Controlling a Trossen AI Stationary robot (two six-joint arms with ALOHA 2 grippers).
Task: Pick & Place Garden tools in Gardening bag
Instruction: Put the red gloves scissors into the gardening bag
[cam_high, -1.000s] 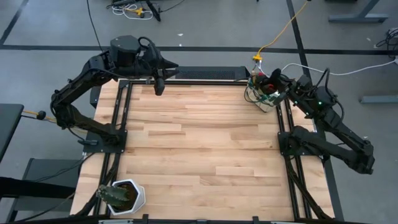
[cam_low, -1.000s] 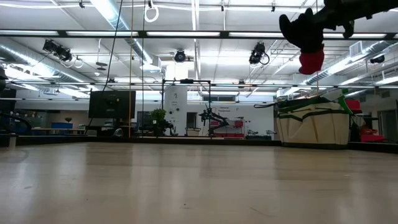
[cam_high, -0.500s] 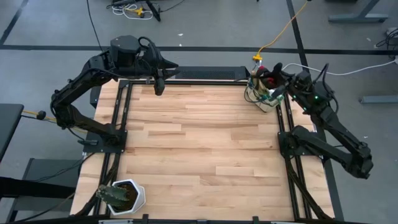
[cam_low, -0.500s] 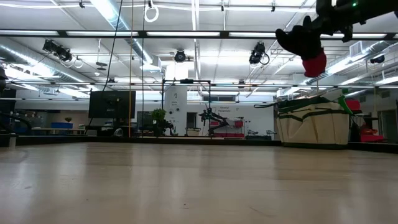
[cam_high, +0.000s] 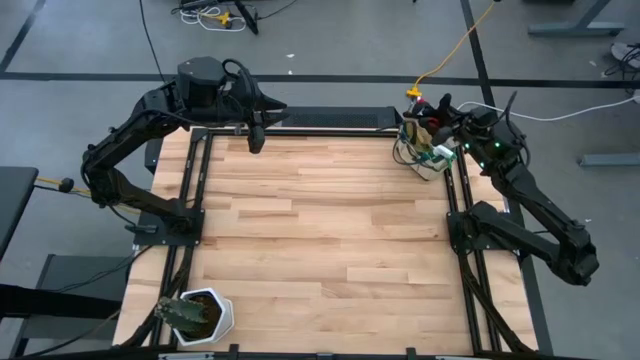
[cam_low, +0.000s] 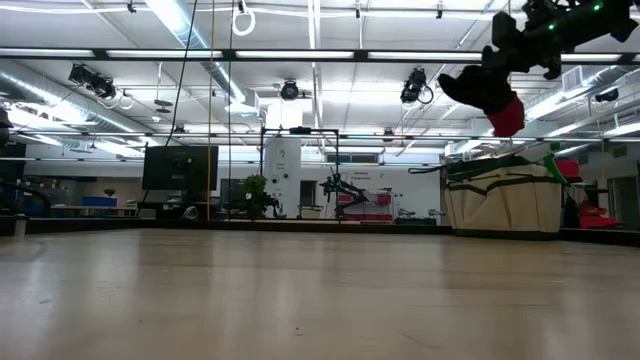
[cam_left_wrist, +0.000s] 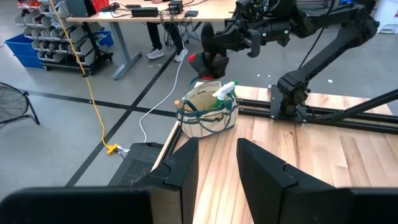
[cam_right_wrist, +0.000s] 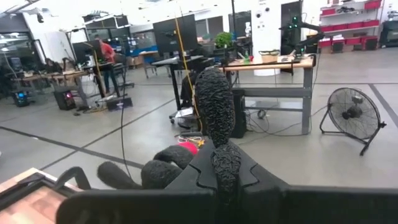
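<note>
Right gripper (cam_low: 494, 62) up in the air above the bag (cam_low: 503, 200), clamped on the glove (cam_low: 507, 115); red cuff hanging below the jaws, dark glove fingers (cam_right_wrist: 214, 102) poking up past them in the right wrist view. Glove (cam_high: 428, 108) over the bag's (cam_high: 425, 152) far edge in the high view, clear of the canvas, not touching. Bag at the table's (cam_high: 320, 230) far right corner, upright, handles looped, green watering vessel (cam_left_wrist: 224, 91) sticking out of its top beside wooden handles. Right gripper (cam_left_wrist: 208, 46) and glove (cam_left_wrist: 211, 64) just above the bag (cam_left_wrist: 208, 117) in the left wrist view too.

Left gripper (cam_high: 256, 135) idle over the table's far left edge, fingers (cam_left_wrist: 184, 168) parted a little, nothing between them.

White pot (cam_high: 205, 315) with dark plant at the near left corner, well apart from everything else.
</note>
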